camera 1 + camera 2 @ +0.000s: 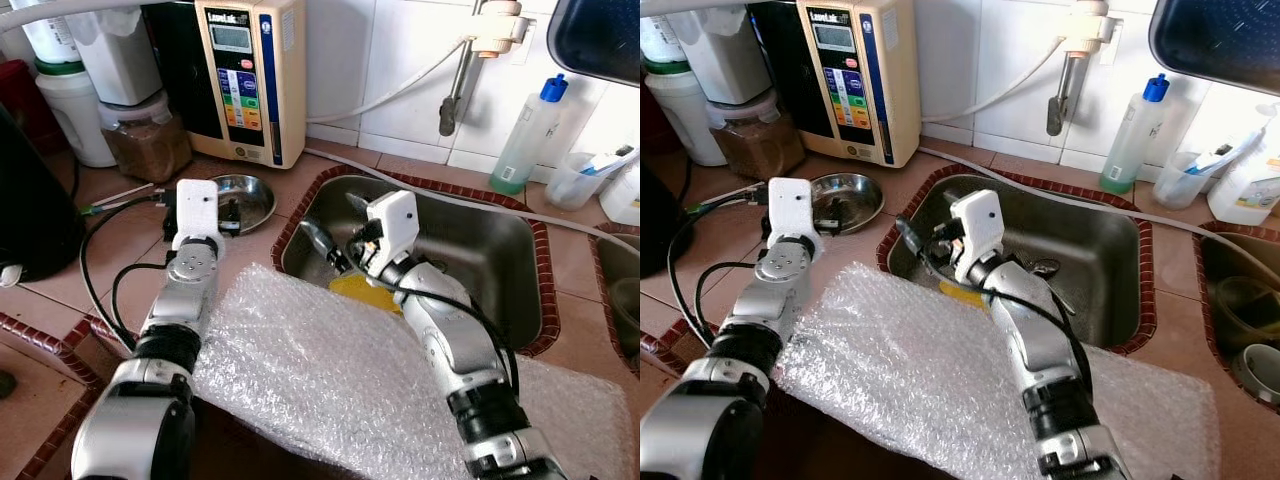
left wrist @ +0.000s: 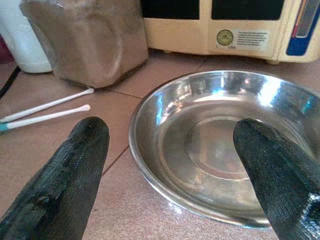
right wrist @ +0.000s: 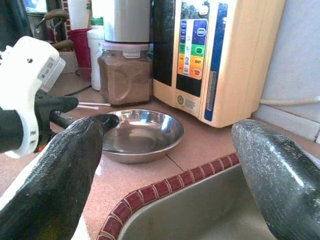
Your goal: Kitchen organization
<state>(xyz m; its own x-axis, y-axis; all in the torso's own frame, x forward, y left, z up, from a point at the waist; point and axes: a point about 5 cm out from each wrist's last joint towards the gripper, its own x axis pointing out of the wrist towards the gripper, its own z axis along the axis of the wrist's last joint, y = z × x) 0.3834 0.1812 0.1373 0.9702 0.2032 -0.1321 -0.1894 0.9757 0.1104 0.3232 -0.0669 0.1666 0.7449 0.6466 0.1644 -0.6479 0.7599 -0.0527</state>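
A reddish-brown tiled kitchen counter (image 1: 120, 235) runs under a white tiled wall, with a stainless steel sink basin (image 1: 480, 250) set into it behind a dark red tile rim. A sheet of clear bubble wrap (image 1: 330, 390) lies across the counter's near edge, at 6 o'clock from the sink. A shallow round stainless steel dish (image 1: 245, 198) sits on the counter at 9 o'clock from the sink, and at 12 o'clock from the dish stands a cream-coloured water ioniser with coloured buttons (image 1: 250, 75). A clear plastic jar of brown powder (image 1: 148, 140) is at 10 o'clock from the dish, with two white cotton swabs (image 2: 45, 112) lying in front of it. The left hand (image 2: 175, 170) is low at the dish's near rim, fingers spread apart, one over the counter and one over the dish. The right hand (image 3: 170, 165) is over the sink's left rim, fingers spread wide and empty. A yellow object (image 1: 362, 293) lies in the sink at the bubble wrap's edge.
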